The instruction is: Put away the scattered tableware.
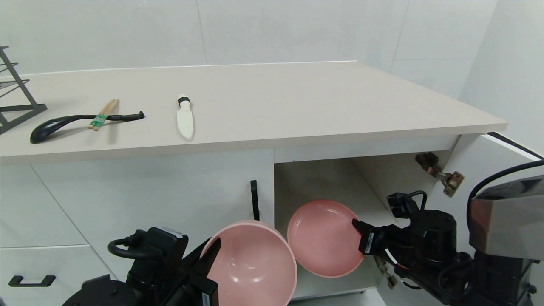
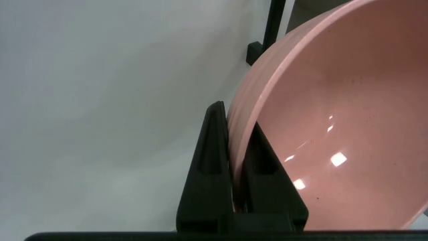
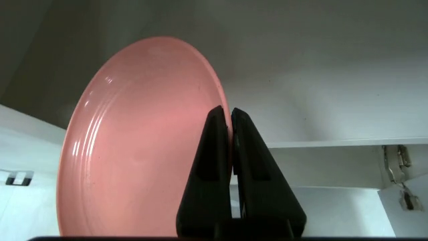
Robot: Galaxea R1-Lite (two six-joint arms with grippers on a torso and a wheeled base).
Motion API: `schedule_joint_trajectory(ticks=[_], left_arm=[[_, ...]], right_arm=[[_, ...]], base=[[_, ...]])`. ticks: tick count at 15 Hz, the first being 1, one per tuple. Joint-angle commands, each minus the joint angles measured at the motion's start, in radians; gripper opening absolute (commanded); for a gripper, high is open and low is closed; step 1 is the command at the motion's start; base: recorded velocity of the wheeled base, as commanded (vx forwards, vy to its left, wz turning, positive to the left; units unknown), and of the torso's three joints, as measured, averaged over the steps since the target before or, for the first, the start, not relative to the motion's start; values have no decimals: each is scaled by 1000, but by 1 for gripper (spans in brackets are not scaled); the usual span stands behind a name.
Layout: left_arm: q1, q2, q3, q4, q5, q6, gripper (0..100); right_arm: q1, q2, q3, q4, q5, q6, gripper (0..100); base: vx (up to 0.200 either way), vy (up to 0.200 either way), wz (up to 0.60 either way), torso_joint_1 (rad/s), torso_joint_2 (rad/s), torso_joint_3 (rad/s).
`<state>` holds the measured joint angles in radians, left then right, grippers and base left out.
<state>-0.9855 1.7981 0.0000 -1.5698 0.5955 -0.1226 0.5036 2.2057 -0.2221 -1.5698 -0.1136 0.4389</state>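
A pale counter [image 1: 297,97] runs along a white wall. Beneath it, a cupboard [image 1: 331,178] stands with its door [image 1: 480,165] swung open. The right gripper [image 3: 231,130] is closed on the rim of a pink plate [image 1: 323,238], held on edge at the cupboard opening, probably so it can slide onto the shelf. The left gripper [image 2: 237,161] is clamped on the wall of a pink bowl [image 1: 255,265], held low before the closed door alongside. On the counter lie a ladle [image 1: 46,127], chopsticks [image 1: 103,114] across its handle and a knife [image 1: 185,121], near a rack [image 1: 17,102]. The bowl sits just beside the plate and may crowd its entry.
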Motion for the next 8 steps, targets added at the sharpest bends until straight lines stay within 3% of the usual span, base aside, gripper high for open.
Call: schedule_joint_trajectory(ticks=[1, 8], left_arm=[[1, 4, 0, -1, 0, 0, 0], [2, -25, 0, -1, -2, 1, 0]], right_arm=[[0, 68, -31, -1, 0, 0, 0], [-8, 149, -146, -1, 0, -5, 0]], base=[[0, 0, 0, 0, 0, 0], [0, 0, 0, 0, 0, 0]])
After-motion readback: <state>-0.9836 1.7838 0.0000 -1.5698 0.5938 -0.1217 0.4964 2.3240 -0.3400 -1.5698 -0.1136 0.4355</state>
